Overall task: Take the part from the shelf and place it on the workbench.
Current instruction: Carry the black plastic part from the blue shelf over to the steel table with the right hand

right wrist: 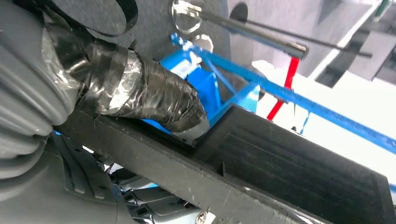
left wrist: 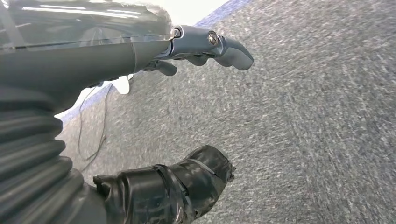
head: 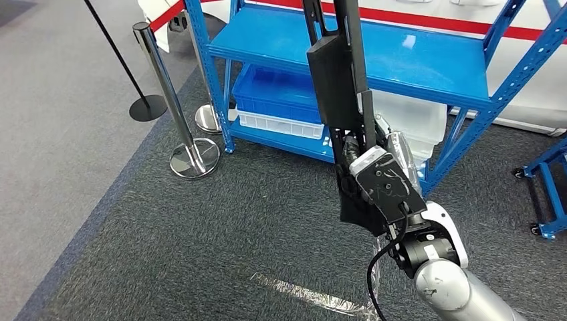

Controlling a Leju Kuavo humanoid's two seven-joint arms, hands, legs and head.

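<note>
right robot hand (head: pixel 374 175) grips black part (head: pixel 332 73) | long axis upright | left robot hand (left wrist: pixel 154 116) slack, holding nothing

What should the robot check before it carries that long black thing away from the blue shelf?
1. Part held: ok. The right hand grips the long black part.
2. Part off the blue shelf: ok; it stands upright in front of it.
3. Grip firm: cannot tell; the part hides the fingers.
4. Left hand free: ok; it holds nothing over the grey carpet.
5. Way past the metal posts: ok; they stand off to the left.
6. Workbench spot: cannot tell.
</note>
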